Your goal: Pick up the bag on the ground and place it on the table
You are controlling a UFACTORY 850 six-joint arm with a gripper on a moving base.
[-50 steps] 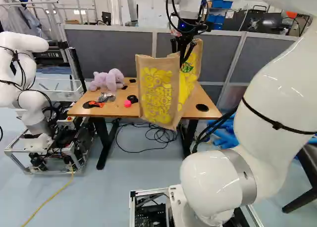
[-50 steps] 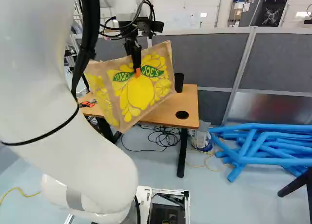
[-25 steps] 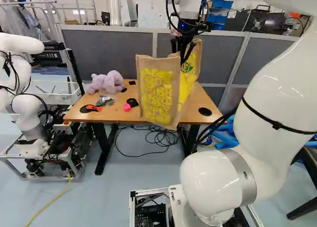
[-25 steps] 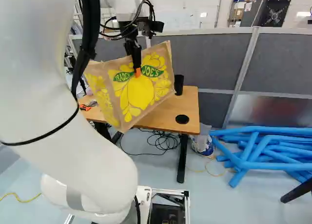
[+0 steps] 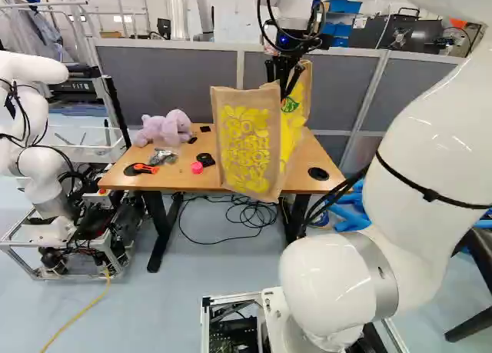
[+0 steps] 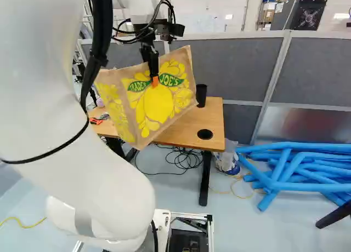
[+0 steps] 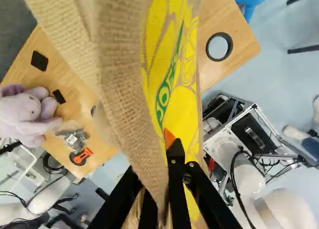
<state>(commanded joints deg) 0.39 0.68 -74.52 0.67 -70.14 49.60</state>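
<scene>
In the right base view my gripper [image 6: 155,76] points down at the bag's upper part, an orange pad showing against its printed side. The brown bag [image 6: 158,106] with yellow print hangs tilted from it. In the left base view the bag [image 5: 244,141] covers the middle of the wooden table [image 5: 317,149], its lower end overlapping the front edge; whether they touch, I cannot tell. Seen from the wrist, the gripper [image 7: 160,189] is shut on a fold of bag cloth [image 7: 122,74], which hides one fingertip. Table top [image 7: 229,24] shows on both sides of the bag.
The table bears a purple plush toy [image 5: 165,127], an orange-black tool [image 5: 144,168], a pink roll [image 5: 197,168] and a black cup [image 6: 201,95]. Another robot [image 5: 46,176] stands at the left. Blue tubes [image 6: 296,169] lie right of the table; cables [image 5: 246,212] lie beneath it.
The base has moved slightly: table, other robot and partition shifted in the base views, mostly before the half-second-old frames. Arm, gripper and held bag kept their place against the joint.
</scene>
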